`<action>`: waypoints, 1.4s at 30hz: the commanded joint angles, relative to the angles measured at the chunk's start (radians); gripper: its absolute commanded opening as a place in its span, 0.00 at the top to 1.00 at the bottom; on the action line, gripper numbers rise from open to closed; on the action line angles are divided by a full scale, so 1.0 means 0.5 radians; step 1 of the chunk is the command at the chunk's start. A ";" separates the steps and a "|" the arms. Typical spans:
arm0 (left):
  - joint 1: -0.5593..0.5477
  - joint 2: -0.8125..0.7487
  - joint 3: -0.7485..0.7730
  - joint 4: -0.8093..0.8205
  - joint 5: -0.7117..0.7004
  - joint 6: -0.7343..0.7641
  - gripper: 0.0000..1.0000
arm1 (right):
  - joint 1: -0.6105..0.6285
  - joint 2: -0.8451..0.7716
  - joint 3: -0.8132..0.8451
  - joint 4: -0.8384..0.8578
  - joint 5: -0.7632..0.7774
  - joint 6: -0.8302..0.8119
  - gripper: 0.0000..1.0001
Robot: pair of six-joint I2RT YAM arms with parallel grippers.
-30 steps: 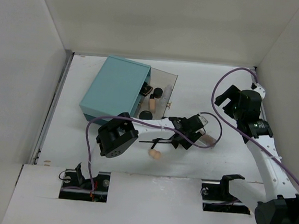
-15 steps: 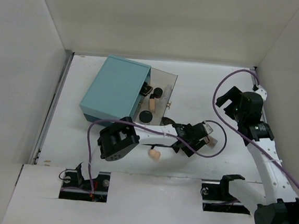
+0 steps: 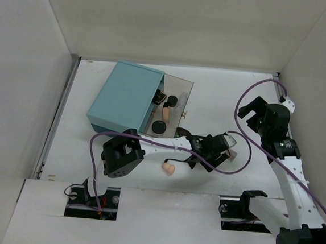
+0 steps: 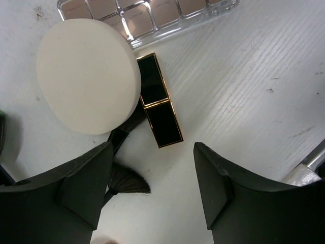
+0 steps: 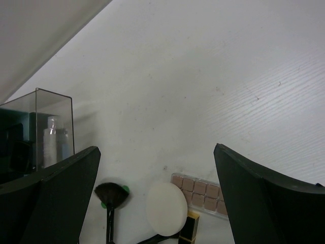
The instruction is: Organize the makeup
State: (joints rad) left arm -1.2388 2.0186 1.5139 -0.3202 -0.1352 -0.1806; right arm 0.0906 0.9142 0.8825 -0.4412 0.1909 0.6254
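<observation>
In the left wrist view my left gripper [image 4: 152, 157] is open and empty. It hovers just above a round white puff [image 4: 89, 76], a black gold-trimmed lipstick [image 4: 158, 108], a black fan brush [image 4: 127, 182] and a pinkish palette [image 4: 147, 12]. From above, the left gripper [image 3: 216, 151] covers most of these and only the palette's end [image 3: 231, 154] shows. A peach sponge [image 3: 168, 168] lies to its left. My right gripper [image 3: 248, 109] is open and empty, held high, looking down on the puff [image 5: 166, 208], the palette [image 5: 200, 188] and another brush [image 5: 111, 195].
A large teal box [image 3: 125, 96] stands at the back left. A clear case [image 3: 173, 103] beside it holds black compacts, a small bottle and a clear tube [image 5: 51, 140]. White walls enclose the table on three sides. The left arm's purple cable loops near the sponge.
My left gripper has moved right and towards the near edge, over the puff and palette. My right gripper has drifted slightly right. Both stayed open.
</observation>
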 commanded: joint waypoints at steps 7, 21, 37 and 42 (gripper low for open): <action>-0.015 0.120 0.181 -0.013 0.080 0.012 0.40 | -0.112 -0.080 -0.007 0.072 0.005 0.028 0.00; 0.013 0.249 0.243 -0.065 0.059 -0.019 0.56 | -0.134 -0.067 -0.029 0.094 0.005 0.028 0.00; -0.033 -0.321 -0.036 0.085 -0.064 0.045 0.90 | -0.125 -0.064 -0.041 0.125 0.005 0.016 0.00; -0.027 -0.653 -0.208 0.159 -0.046 0.076 0.87 | -0.115 -0.046 -0.038 0.128 -0.001 0.007 0.00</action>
State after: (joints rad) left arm -1.2503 1.8221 1.4303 -0.3077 -0.1566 -0.1635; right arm 0.0322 0.8913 0.8680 -0.4377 0.1905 0.6292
